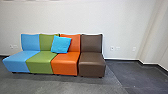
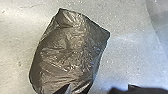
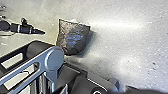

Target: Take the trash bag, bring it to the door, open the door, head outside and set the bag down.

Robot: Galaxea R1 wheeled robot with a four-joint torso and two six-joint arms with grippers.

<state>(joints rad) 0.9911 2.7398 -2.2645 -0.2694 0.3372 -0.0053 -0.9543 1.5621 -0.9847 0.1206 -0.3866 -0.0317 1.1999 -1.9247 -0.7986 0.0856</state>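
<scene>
Trash bag (image 2: 67,50) first: it seems to rest on the floor (image 2: 132,60), dark and crinkled, close before what looks like the left end effector (image 3: 44,32); in the right wrist view a strip of floor shows between that tip and the bag, so I judge the bag ungrasped; whether the left one is clenched or released I cannot tell, and the same goes for the right end effector.

Farther out, a row of seats stands at the far wall (image 1: 87,17); from left to right come the blue seat (image 1: 18,61), the green seat (image 1: 41,62), the orange seat (image 1: 65,63) and the brown seat (image 1: 92,65); a bright blue pillow (image 1: 60,44) leans across the green and orange backs.

As for progress, the job looks to be at its pickup; gripping and lifting, the carry, opening the door, going outside and putting the bag down are all left.
</scene>
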